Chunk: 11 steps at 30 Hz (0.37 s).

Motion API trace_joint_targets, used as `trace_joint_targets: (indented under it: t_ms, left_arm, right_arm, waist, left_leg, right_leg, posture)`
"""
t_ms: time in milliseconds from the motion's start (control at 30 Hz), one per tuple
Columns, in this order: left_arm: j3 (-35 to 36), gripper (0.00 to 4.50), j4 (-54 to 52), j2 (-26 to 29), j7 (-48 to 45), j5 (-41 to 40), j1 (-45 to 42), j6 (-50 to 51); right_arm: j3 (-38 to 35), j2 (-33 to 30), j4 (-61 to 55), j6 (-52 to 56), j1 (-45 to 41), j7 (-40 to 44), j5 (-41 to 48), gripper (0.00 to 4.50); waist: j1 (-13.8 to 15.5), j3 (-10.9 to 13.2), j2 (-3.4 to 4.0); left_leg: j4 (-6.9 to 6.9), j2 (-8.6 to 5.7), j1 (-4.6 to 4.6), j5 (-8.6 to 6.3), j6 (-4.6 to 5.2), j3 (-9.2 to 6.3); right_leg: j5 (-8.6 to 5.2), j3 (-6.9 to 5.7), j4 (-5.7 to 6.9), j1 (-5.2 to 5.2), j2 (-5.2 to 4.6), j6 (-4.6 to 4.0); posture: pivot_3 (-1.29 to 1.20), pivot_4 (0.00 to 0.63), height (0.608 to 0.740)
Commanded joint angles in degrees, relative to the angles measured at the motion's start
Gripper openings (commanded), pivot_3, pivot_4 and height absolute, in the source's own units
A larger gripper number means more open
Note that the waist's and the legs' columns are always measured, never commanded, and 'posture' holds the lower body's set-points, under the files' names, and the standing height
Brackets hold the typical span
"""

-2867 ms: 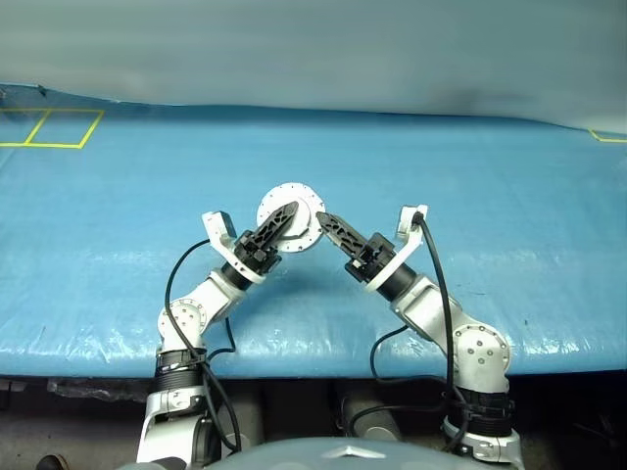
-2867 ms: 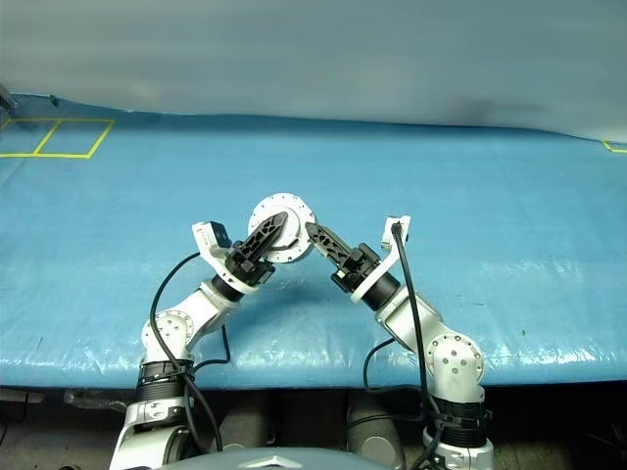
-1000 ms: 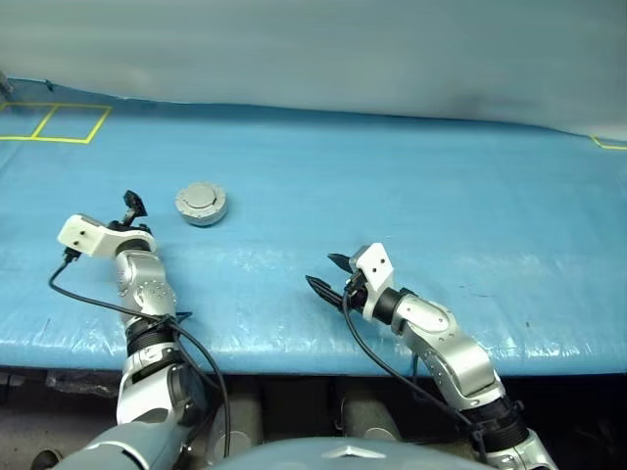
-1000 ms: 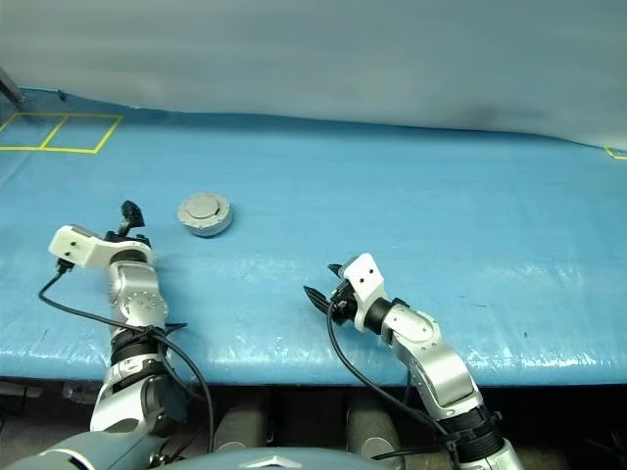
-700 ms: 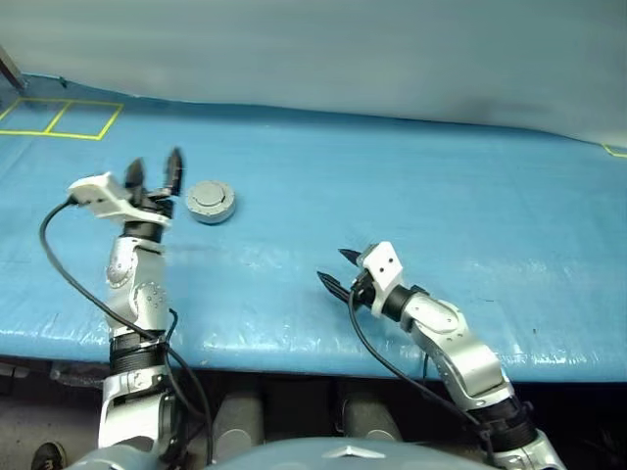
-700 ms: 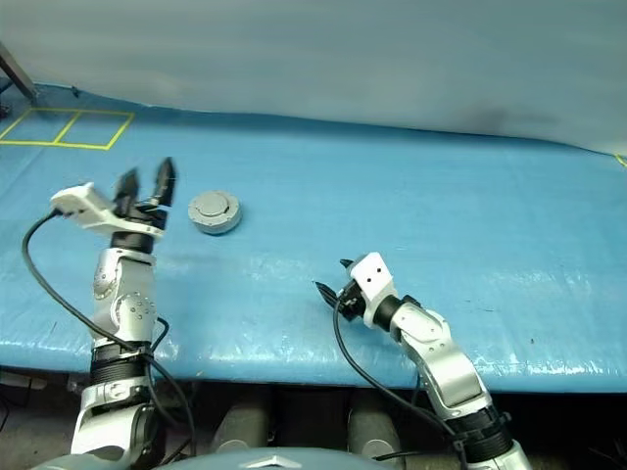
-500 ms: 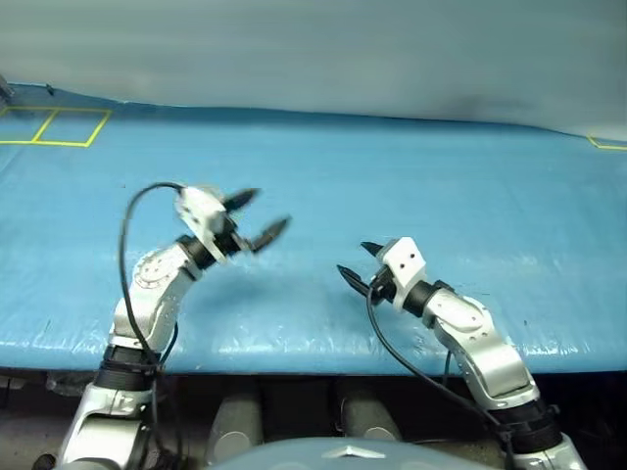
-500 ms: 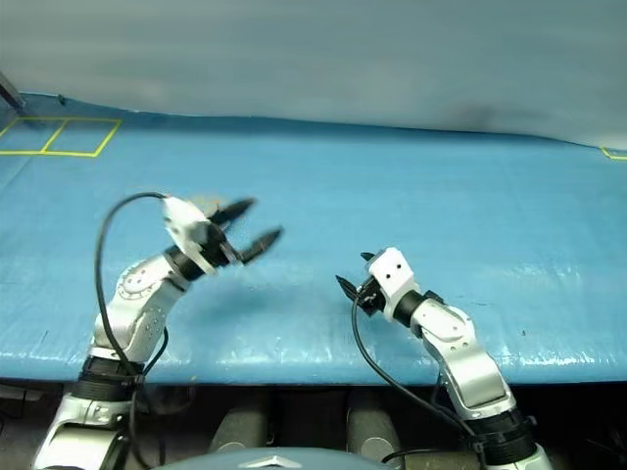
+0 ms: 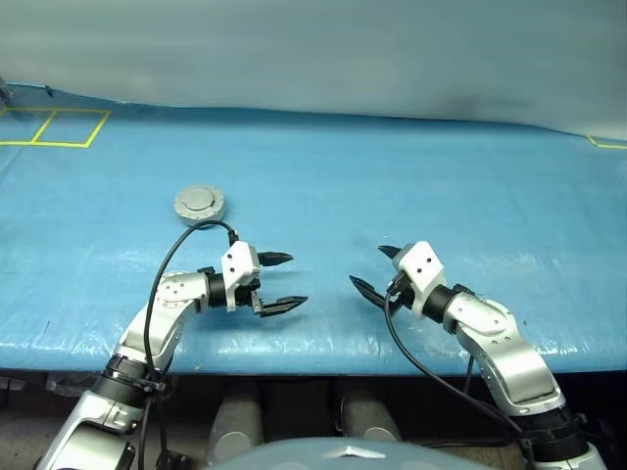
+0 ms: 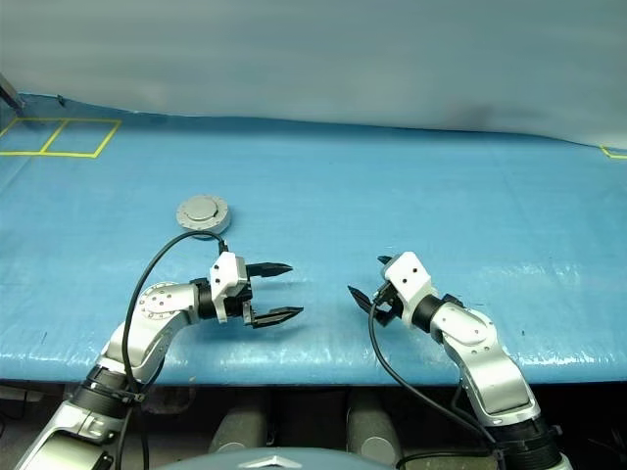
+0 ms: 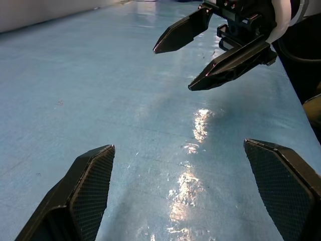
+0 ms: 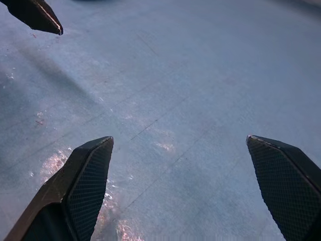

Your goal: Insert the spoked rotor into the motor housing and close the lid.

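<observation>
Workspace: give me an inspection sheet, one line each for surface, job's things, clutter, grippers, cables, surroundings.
Surface: blue table cover, glossy and slightly wrinkled, with yellow tape squares at the far left corner.
Job's things: motor housing sits alone on the cover with the lid shut on top; rotor not visible.
Clutter: nothing seen.
Grippers: left gripper open, holding nothing, aimed toward the right gripper, which is also open and holding nothing; both hang near the front edge, well short of the housing.
Cables: a black cable loops along the left arm, another along the right arm.
Surroundings: plain grey wall behind the table.
</observation>
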Motion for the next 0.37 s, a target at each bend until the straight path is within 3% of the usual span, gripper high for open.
trace_joint_targets:
  t_ms: [33, 367]
  left_arm:
    - [1.28, 4.5, -0.82, -0.48, -0.27, -0.01, -0.75, -0.22]
    - [1.92, 4.5, 0.2, -2.04, 1.6, 1.47, -0.77, -0.88]
  right_arm:
    - [-0.9, 0.33, -1.43, -1.03, -0.4, -0.58, -0.63, 4.48]
    - [-0.81, 1.22, -1.19, -1.56, -0.69, -2.92, -3.72, 4.48]
  waist:
    - [-0.02, 0.0, 0.0]
    - [0.03, 0.0, 0.0]
  left_leg:
    - [0.0, 0.0, 0.0, 0.0, 0.0, 0.0]
    - [0.0, 0.0, 0.0, 0.0, 0.0, 0.0]
  right_leg:
    - [0.0, 0.0, 0.0, 0.0, 0.0, 0.0]
    - [0.0, 0.0, 0.0, 0.01, 0.0, 0.0]
  posture:
    - [0.0, 0.15, 0.74]
    - [0.0, 0.15, 0.74]
